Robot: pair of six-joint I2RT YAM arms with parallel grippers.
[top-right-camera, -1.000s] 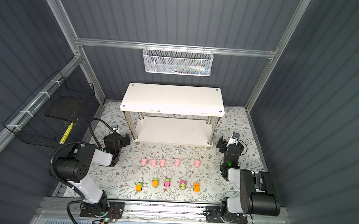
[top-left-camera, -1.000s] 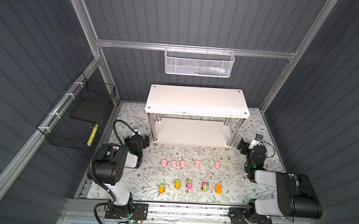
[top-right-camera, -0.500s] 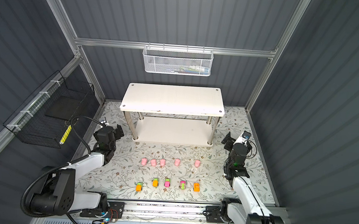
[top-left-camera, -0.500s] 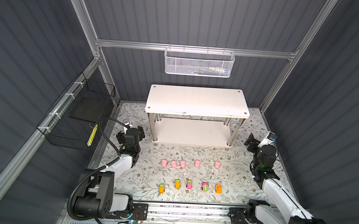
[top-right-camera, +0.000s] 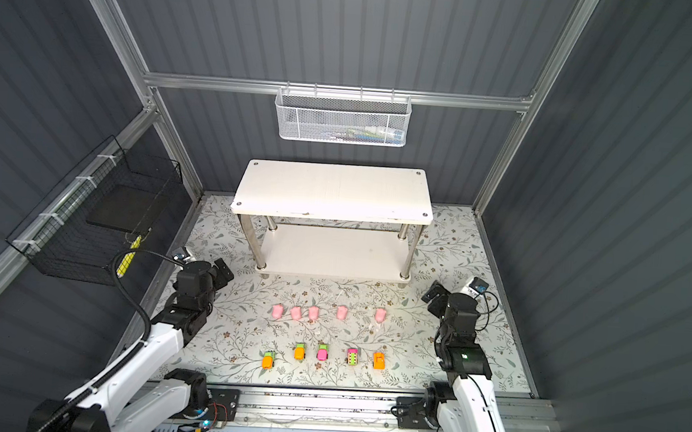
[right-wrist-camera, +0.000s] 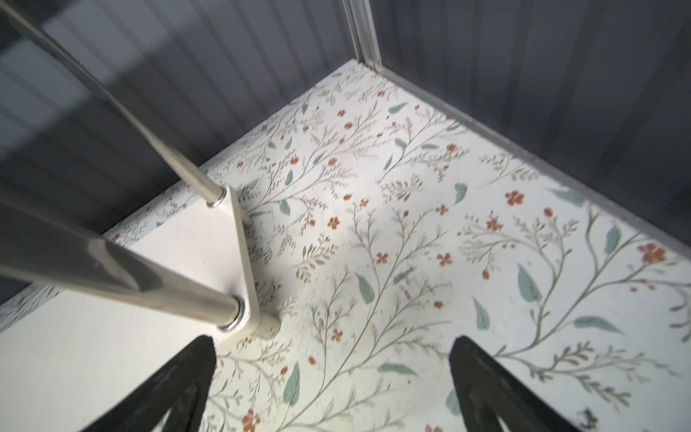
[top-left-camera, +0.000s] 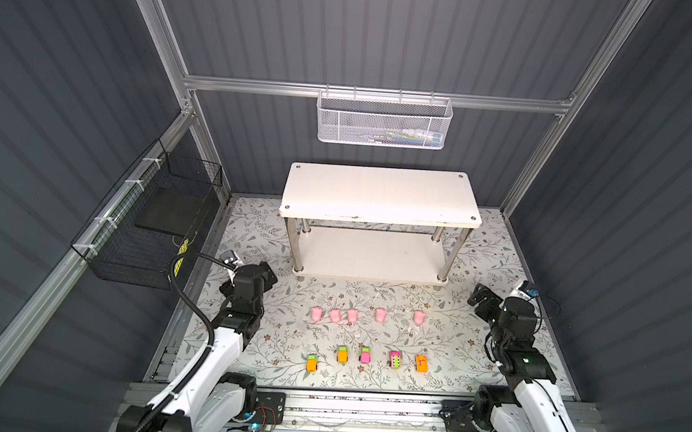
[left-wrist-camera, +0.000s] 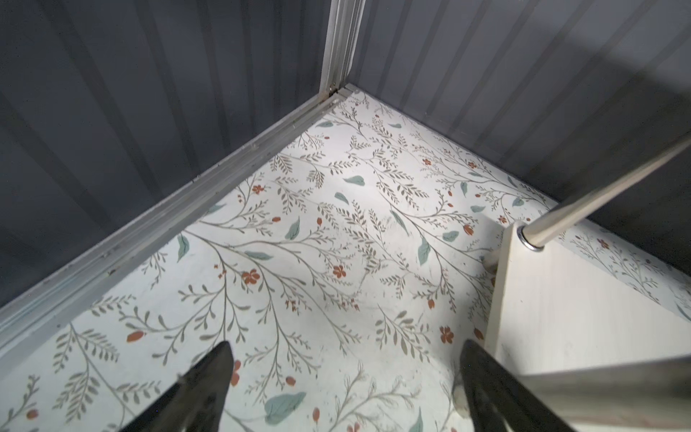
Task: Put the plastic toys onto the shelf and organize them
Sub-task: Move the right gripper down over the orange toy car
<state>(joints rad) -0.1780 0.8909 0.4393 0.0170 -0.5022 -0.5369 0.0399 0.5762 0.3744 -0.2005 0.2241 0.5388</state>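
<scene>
Top views show both arms newly unfolded and raised, left gripper (top-left-camera: 267, 272) and right gripper (top-left-camera: 481, 296) each wide open and empty, flanking the white two-board shelf (top-left-camera: 379, 194) with its shiny tube legs. Small smooth pink pigs (top-left-camera: 353, 315) and blocky bright cars (top-left-camera: 365, 356) lie untouched in two rows between and behind the grippers on the floral table (top-left-camera: 252, 227). Sorting has not begun.

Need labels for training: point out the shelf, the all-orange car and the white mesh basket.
shelf (top-left-camera: 379, 194): a top view, upper board's bare middle.
all-orange car (top-left-camera: 421, 363): a top view, its roof.
white mesh basket (top-left-camera: 382, 123): a top view, front wall.
</scene>
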